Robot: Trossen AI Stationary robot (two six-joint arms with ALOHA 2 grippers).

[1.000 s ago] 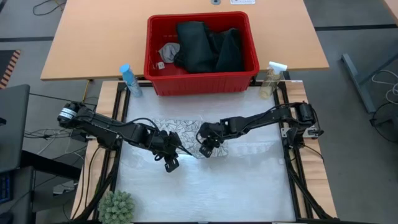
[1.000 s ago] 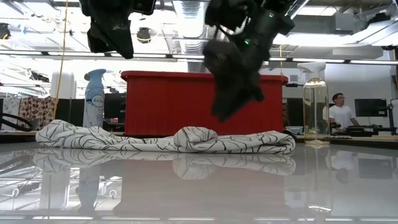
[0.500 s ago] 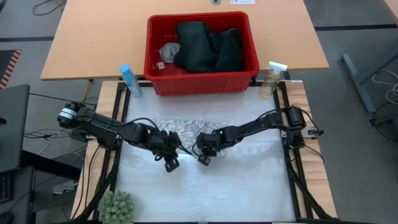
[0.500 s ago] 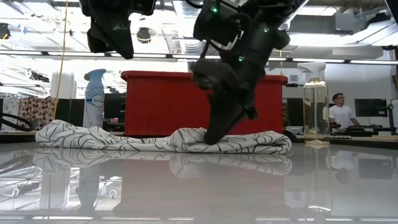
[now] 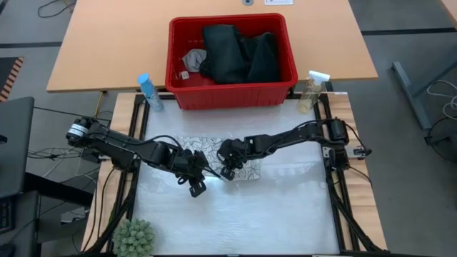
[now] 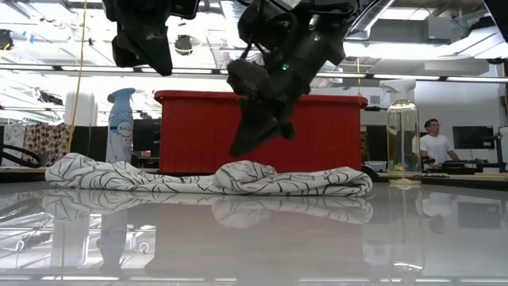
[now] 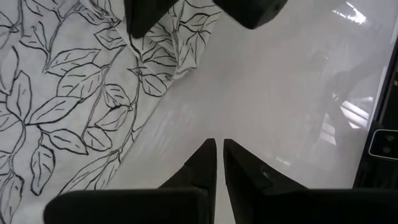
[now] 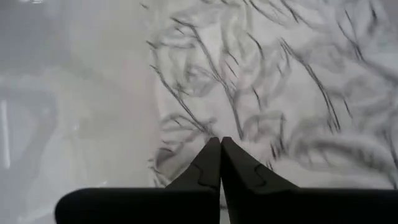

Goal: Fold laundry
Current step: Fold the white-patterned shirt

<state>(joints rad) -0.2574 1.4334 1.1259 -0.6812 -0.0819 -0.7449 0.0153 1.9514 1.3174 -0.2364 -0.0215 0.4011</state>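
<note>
Glossy white worktop (image 5: 285, 207). Leaf-print white cloth (image 5: 207, 151) lies crumpled flat on it, directly under the right fingers (image 8: 214, 165) and beside and ahead of the left fingers (image 7: 217, 163). Blue spray can (image 5: 149, 91) and clear spray bottle (image 5: 312, 91) stand at its far corners, small green plant (image 5: 134, 238) at the near corner behind the left fingers.

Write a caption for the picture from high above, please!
Two robot arms meet over a leaf-print cloth on the table, with a red basket of dark clothes behind.
</note>
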